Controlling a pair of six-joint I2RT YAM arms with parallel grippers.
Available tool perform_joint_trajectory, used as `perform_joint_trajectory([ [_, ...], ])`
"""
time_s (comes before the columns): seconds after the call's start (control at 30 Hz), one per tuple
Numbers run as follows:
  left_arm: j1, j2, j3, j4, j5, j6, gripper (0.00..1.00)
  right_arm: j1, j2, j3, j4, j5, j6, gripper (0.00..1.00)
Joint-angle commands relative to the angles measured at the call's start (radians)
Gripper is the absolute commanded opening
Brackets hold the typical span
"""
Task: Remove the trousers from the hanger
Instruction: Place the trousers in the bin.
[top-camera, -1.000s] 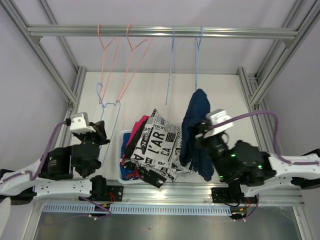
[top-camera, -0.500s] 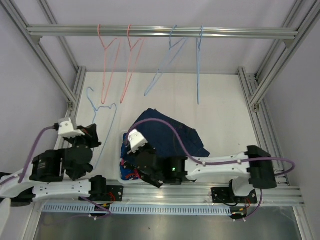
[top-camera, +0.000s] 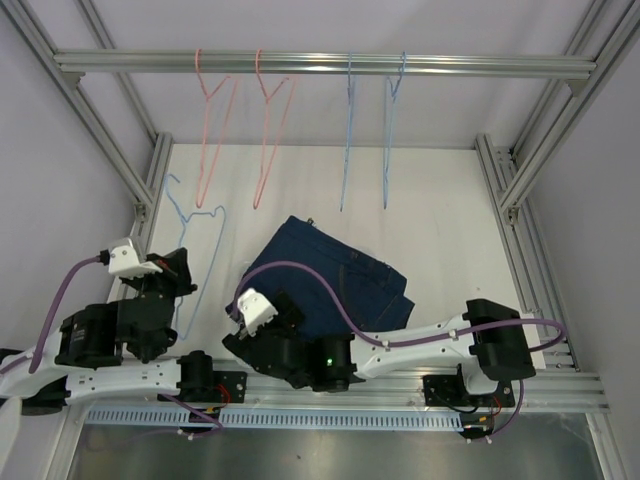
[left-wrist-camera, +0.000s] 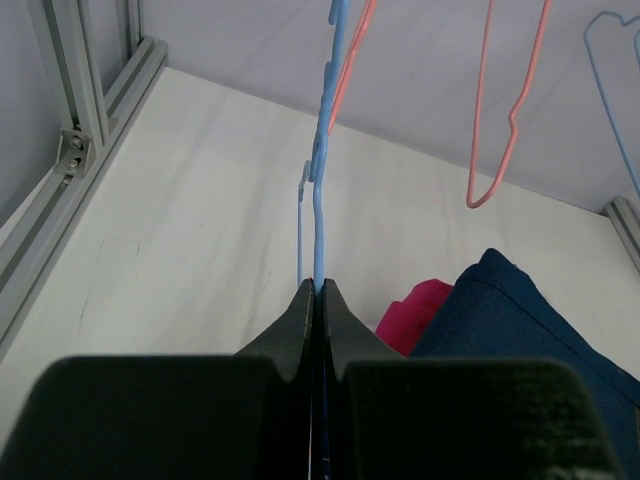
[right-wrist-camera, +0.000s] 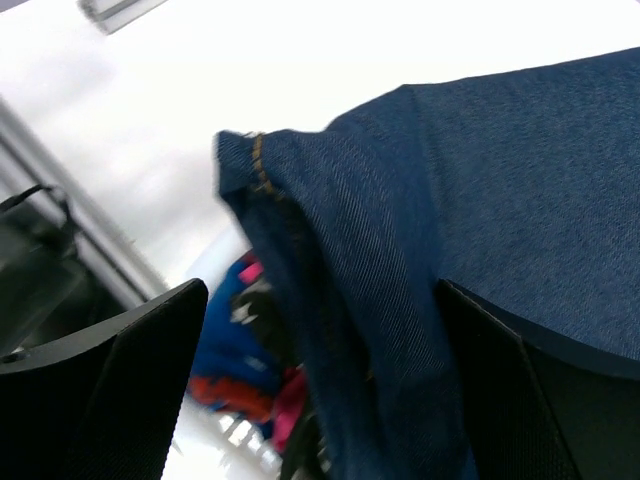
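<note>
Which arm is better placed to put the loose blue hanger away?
Left: the left gripper is shut on the blue hanger, while the right gripper is open over the denim trousers.

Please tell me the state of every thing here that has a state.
Denim trousers: off the hanger, lying on the pile.
Blue hanger: off the rail, empty.
Hangers on the rail: four, all empty.
Left gripper: shut on the blue hanger.
Right gripper: open.
</note>
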Motion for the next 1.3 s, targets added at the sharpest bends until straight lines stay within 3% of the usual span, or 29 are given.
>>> perform_joint_trajectory([
  [0.0, -0.003, 0.027, 0.016, -0.017, -0.034, -0.01, 0.01, 0.063, -0.051, 0.054, -0.009, 0.016, 0.022, 1.0],
  [0.2, -0.003, 0.03, 0.03, -0.029, -0.017, 0.008, 0.01, 0.165, -0.119, 0.055, 0.008, 0.148, -0.038, 0.99],
  [0.57, -0.003, 0.056, 0.048, -0.036, 0.0, 0.037, 0.01, 0.179, -0.356, -0.104, 0.077, 0.258, -0.088, 0.98],
  [0.63, -0.003, 0.056, 0.065, -0.031, 0.011, 0.048, 0.01, 0.173, -0.41, -0.147, 0.092, 0.27, -0.081, 0.89],
  [0.7, -0.003, 0.056, 0.081, 0.03, 0.017, 0.115, 0.01, 0.155, -0.487, -0.215, 0.097, 0.257, -0.062, 0.73],
  [0.83, -0.003, 0.069, 0.099, 0.147, 0.04, 0.256, 0.01, 0.089, -0.567, -0.327, 0.082, 0.212, 0.024, 0.54],
  [1.07, -0.003, 0.1, 0.237, 0.118, 0.178, 0.272, 0.0, -0.075, -0.477, -0.552, 0.192, 0.004, 0.231, 0.51],
  [1.27, -0.003, 0.155, 0.388, 0.144, 0.227, 0.364, 0.01, -0.089, -0.343, -0.558, 0.169, 0.016, 0.327, 0.52],
])
